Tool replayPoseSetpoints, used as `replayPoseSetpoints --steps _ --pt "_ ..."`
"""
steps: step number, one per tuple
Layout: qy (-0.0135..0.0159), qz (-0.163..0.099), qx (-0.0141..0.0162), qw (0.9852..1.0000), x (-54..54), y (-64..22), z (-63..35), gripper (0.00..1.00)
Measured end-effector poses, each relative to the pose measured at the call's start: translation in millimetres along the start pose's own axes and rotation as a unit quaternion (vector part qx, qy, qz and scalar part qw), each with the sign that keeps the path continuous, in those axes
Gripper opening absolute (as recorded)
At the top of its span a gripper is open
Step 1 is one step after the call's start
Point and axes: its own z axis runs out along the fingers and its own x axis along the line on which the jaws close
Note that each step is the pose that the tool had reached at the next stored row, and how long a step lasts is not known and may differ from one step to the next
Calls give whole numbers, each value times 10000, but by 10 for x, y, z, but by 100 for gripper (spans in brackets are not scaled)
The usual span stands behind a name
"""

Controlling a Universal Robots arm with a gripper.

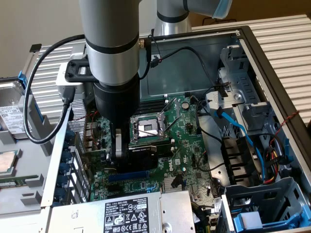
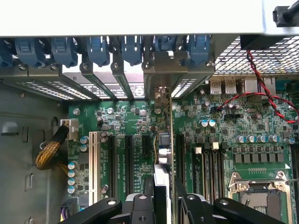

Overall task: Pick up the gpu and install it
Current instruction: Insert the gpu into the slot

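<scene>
- While the gripper (image 1: 127,149) clamps the gpu (image 1: 151,147), pickup looks done and seating is unfinished, I judge.
- Its jaws are narrowed on the card's top edge; the card stands on edge above the motherboard (image 1: 187,145), over the expansion slots (image 2: 127,161).
- Seen edge-on, the gpu (image 2: 162,140) is thin: black shroud with a label, silver bracket toward the case's rear slot openings (image 2: 161,74).

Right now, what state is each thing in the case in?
gpu: held edge-on in the jaws, standing upright over the motherboard's slots.
gripper: shut on the gpu.
motherboard: mounted in the open case.
CPU socket: empty, retention lever raised.
blue slot latches: in a row along the rear brackets.
case: side panel off, interior exposed.
</scene>
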Motion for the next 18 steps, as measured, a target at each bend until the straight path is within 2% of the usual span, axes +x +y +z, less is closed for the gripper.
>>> replayPoseSetpoints --steps 12,18 --pt "-5 0 0 10000 4 12 69 27" --pt "-3 -24 0 10000 4 16 72 27"
